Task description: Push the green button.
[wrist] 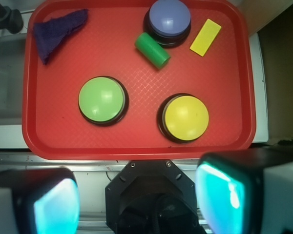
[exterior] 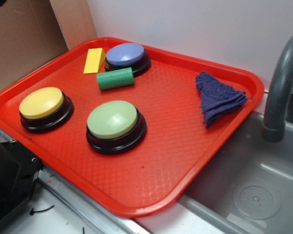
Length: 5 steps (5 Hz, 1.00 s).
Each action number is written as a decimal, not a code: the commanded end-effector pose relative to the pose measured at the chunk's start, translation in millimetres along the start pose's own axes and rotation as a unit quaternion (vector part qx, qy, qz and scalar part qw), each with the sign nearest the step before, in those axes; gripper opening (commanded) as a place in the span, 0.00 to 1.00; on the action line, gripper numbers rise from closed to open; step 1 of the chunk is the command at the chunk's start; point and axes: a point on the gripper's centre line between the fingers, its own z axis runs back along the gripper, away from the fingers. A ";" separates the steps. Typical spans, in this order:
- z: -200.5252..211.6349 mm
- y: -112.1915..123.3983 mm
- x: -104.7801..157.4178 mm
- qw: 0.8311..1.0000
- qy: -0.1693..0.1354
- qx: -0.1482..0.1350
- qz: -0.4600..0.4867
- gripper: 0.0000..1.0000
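Red tray (wrist: pixel 136 146) beside sink; green button (wrist: pixel 102 99) near tray's front edge, ahead-left of gripper (wrist: pixel 136 200); fingers (wrist: pixel 56 202) spread open, well apart above.

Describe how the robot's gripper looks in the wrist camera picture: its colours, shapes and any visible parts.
The gripper fills the bottom corners of the wrist view. Its two fingers are blocky, with pale grey outer sides and glossy pads that glow cyan. Between them is the robot's black, angular base on the table below, with small screws along its top edge. No cables or markings are visible on the gripper.
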 end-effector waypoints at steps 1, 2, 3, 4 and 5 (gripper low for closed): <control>0.0 0.0 0.0 1.000 0.000 0.000 0.000 1.00; -47.9 -16.8 30.3 0.999 -0.009 -0.025 -0.032 1.00; -94.0 -41.4 40.4 0.996 -0.003 -0.010 -0.084 1.00; -131.3 -56.3 48.3 0.990 0.007 0.011 -0.143 1.00; -154.5 -57.6 53.5 0.985 0.020 0.005 -0.169 1.00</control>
